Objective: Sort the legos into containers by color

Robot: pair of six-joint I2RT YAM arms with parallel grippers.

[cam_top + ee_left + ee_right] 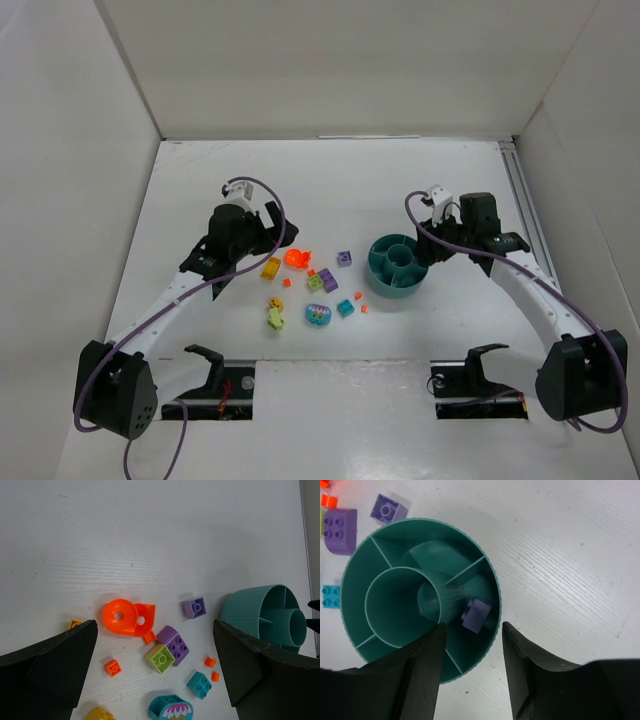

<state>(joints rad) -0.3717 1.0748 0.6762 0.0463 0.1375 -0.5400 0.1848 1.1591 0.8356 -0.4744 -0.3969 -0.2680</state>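
Now, from the right wrist camera, I am seeing the right gripper (473, 626) hanging over the dish (427, 540) with its jaws partly apart and gripping nothing. A purple brick (476, 614) is lying in the wedge section beneath them. I am worrying that a low pull-away could be catching the rim and dragging the dish.

From the left wrist camera, the left gripper (154, 630) is standing wide open and empty above the loose bricks (200, 685). A lime brick (161, 658) is touching a purple one (174, 642), so closing here could be pinching both or flicking one away.

From the overhead camera, the loose bricks are lying between the arms, just left of the dish, and two arms reaching in together could be colliding. The table (330, 180) is showing plain white and matte, with blank white walls (330, 60) boxing it in.
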